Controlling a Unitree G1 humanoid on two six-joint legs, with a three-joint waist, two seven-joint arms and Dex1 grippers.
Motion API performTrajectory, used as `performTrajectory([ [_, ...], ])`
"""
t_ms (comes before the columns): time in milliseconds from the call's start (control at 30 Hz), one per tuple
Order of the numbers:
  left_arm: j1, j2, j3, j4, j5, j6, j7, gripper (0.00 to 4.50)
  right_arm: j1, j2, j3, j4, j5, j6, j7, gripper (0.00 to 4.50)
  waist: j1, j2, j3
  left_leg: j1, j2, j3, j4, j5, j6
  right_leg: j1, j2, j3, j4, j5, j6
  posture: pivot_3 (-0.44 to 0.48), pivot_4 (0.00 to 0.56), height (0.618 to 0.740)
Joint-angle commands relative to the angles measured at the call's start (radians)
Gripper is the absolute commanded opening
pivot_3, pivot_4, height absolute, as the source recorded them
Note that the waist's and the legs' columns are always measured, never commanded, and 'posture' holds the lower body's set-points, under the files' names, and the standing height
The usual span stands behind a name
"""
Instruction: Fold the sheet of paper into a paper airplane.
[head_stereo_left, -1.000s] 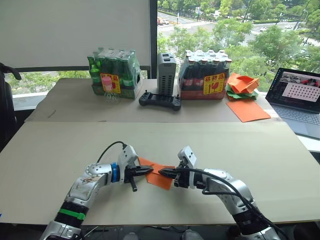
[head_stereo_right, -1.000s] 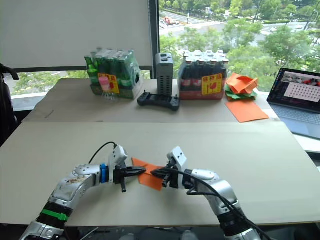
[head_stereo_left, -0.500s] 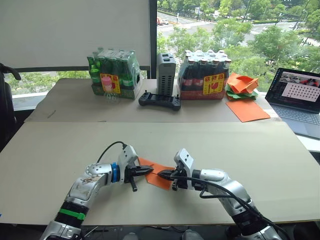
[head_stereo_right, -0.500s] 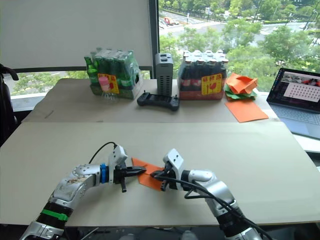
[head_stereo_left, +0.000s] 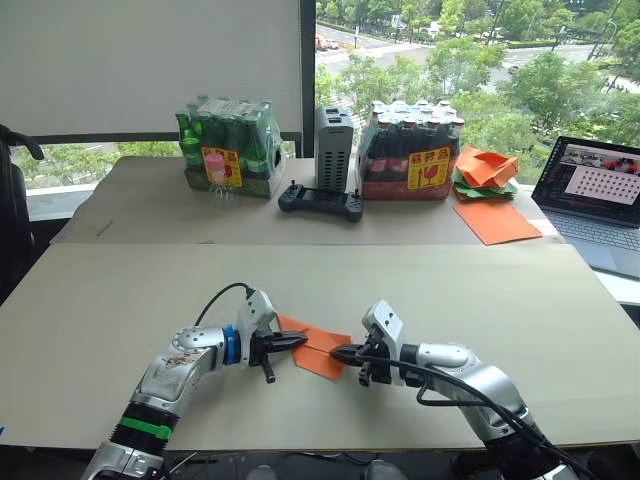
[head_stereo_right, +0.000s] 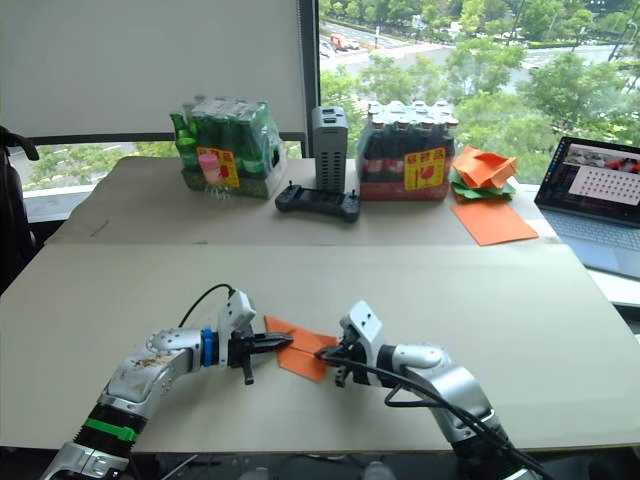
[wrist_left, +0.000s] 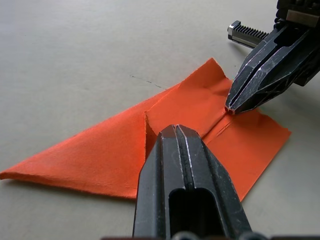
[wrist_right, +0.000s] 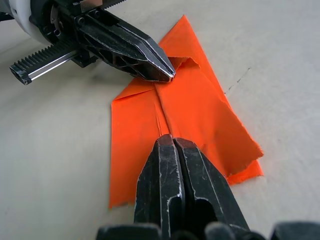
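Sheet of paper (head_stereo_left: 318, 349): orange, partly folded into a pointed wedge, flat on the near bench (head_stereo_left: 120, 300), between the two grippers. One long crease down its middle, a folded flap on one side, the pointed end aimed away from the robot and to its left, the wider square end toward the right arm.

Left gripper (head_stereo_left: 300, 342): jaws together, tips pressed on the paper at the crease line, near the pointed half. In the left wrist view, black fingers (wrist_left: 182, 165) closed with no gap, lying over the fold.

Right gripper (head_stereo_left: 339, 353): jaws likewise together, tips resting on the paper's wider end, on the same crease. In the right wrist view, fingers (wrist_right: 175, 175) shut tight on top of the sheet, the other gripper's tip opposite, touching the paper where the flap meets the crease. Nothing pinched between either pair; both merely pressing down from above. Tips near each other, facing, not touching.

Farther back, on a second bench (head_stereo_left: 130, 210): a shrink-wrapped pack of green bottles (head_stereo_left: 225, 147), a grey upright box (head_stereo_left: 333, 148), a black handheld controller (head_stereo_left: 320, 203) before it, a pack of dark bottles (head_stereo_left: 412, 150). To the right of those, a heap of orange and green paper shapes (head_stereo_left: 484, 169) and a larger smooth orange sheet (head_stereo_left: 496, 221). At the far right edge, an open laptop (head_stereo_left: 595, 195), screen lit.
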Motion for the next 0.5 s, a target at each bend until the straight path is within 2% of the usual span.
performTrajectory([
  [33, -0.004, -0.002, -0.008, 0.036, 0.017, 0.018, 0.012, 0.00, 0.054, -0.038, 0.008, 0.020, -0.009, 0.091, -0.028, 0.02, 0.003, 0.000, 0.000, 0.000, 0.000, 0.000, 0.000, 0.000, 0.000, 0.000, 0.000, 0.000, 0.000, 0.000, 0.000, 0.000, 0.150, 0.740],
  [333, -0.014, -0.009, -0.012, 0.049, 0.019, 0.012, 0.009, 0.00, 0.061, -0.047, -0.006, 0.009, 0.014, 0.134, -0.052, 0.02, 0.017, 0.000, 0.000, 0.000, 0.000, 0.000, 0.000, 0.000, 0.000, 0.001, 0.000, 0.000, -0.001, 0.000, 0.000, 0.000, 0.150, 0.740],
  [500, -0.019, -0.009, -0.012, 0.056, 0.019, 0.011, 0.008, 0.00, 0.035, -0.007, -0.056, 0.008, 0.067, 0.156, -0.062, 0.02, 0.017, 0.000, 0.000, 0.000, 0.000, 0.000, 0.000, 0.000, 0.000, 0.001, 0.000, 0.000, -0.001, 0.000, 0.000, 0.000, 0.150, 0.740],
])
